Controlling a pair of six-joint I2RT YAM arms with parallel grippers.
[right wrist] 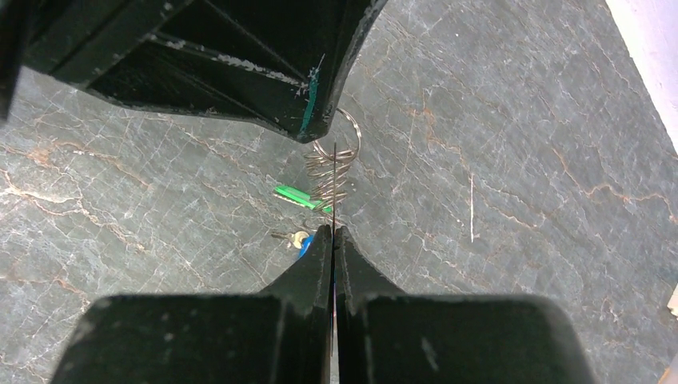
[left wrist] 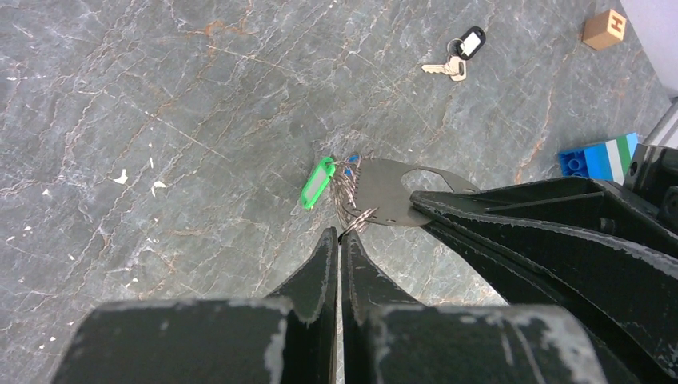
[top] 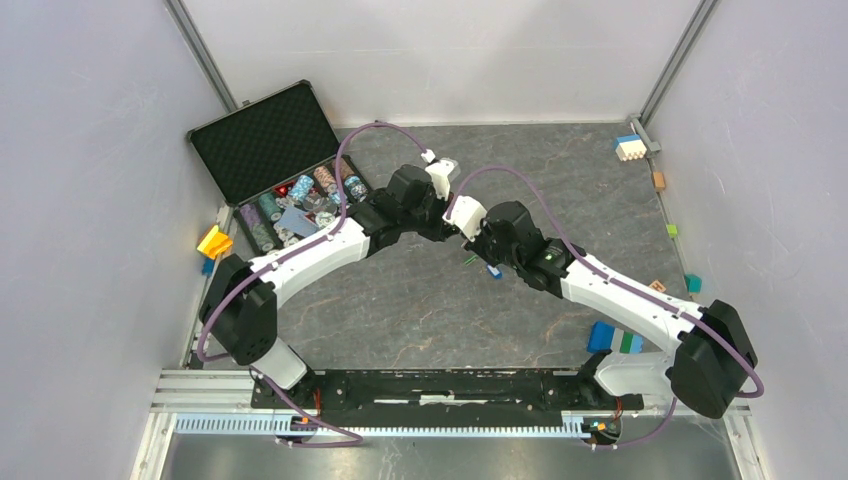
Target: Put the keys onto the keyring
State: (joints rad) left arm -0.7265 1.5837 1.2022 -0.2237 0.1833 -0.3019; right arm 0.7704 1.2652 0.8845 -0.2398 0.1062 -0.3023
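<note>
The keyring [left wrist: 382, 188], a flat dark-grey oval, hangs above the table between both grippers. My right gripper [right wrist: 333, 232] is shut on its thin edge, and its fingers [left wrist: 496, 210] enter the left wrist view from the right. My left gripper [left wrist: 340, 234] is shut on a small wire ring [left wrist: 357, 219] at the keyring's rim. A cluster of wire rings [right wrist: 329, 172] hangs there with the green-tagged key [left wrist: 317, 182] and the blue-tagged key [right wrist: 304, 241]. The black-tagged key [left wrist: 462, 50] lies apart on the table. From above, the grippers meet at mid-table [top: 462, 236].
An open black case [top: 262, 140] of poker chips stands at the back left. Toy blocks lie around: yellow [top: 214, 241], blue and green [top: 612, 338], white and blue [top: 629, 147], and a wooden cube [left wrist: 605, 28]. The table is grey marble.
</note>
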